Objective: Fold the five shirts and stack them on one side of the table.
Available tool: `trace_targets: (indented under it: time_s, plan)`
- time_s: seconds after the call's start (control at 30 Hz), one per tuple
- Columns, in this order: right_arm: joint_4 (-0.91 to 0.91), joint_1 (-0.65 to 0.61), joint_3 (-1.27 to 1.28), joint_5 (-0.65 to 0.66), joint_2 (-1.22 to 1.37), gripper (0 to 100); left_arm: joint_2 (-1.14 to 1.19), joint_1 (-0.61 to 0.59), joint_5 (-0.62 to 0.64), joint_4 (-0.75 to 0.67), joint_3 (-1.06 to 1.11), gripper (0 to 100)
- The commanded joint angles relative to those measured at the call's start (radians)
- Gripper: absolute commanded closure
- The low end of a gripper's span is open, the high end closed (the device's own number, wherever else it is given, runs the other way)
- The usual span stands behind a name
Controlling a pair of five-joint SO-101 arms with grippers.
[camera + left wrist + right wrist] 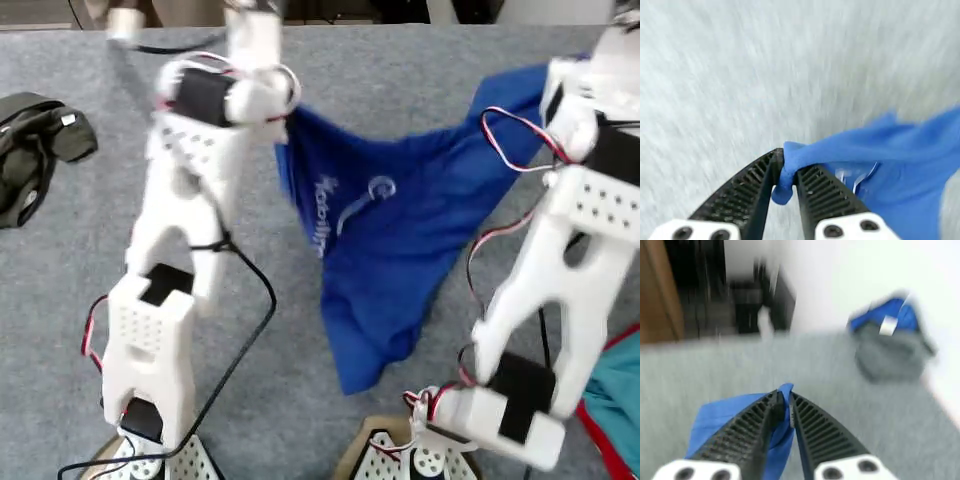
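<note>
A blue shirt (390, 240) with white lettering hangs stretched above the grey table (80, 290), its lower part trailing toward the front. My left gripper (785, 159) is shut on one corner of the blue shirt (900, 155), at its left end in the high view. My right gripper (784, 399) is shut on another corner of the blue shirt (725, 415), near the table's back right. A dark olive shirt (35, 150) lies bunched at the left edge. A teal and red garment (618, 400) lies at the front right.
A grey and blue bundle (890, 342) sits at the far end of the table in the right wrist view. Black cables (245, 330) run from the arm bases across the front of the table. Dark furniture stands beyond the table.
</note>
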Motion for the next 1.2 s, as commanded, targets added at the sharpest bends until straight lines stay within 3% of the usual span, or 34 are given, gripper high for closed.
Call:
trace_targets:
  time_s: [0.0,0.13,0.33,0.67,0.97,1.17]
  plan:
    - [-0.018,-0.013,-0.102,-0.078,-0.159,99.3,-0.145,-0.038,-0.005,0.011,-0.167,98]
    - [-0.018,-0.007,-0.142,-0.149,-0.283,99.3,-0.263,-0.101,-0.005,0.011,-0.253,98]
    - [-0.026,-0.007,-0.143,-0.216,-0.447,99.3,-0.504,-0.292,-0.012,0.011,-0.284,98]
    - [-0.018,-0.007,-0.137,-0.295,-0.441,99.3,-0.743,-0.543,-0.150,0.011,-0.282,98]
    - [0.011,-0.016,-0.239,-0.212,-0.510,99.2,-0.792,-0.574,-0.163,0.011,-0.279,98]
    - [0.023,-0.010,-0.245,-0.226,-0.539,99.2,-0.803,-0.574,-0.158,0.011,-0.253,98]
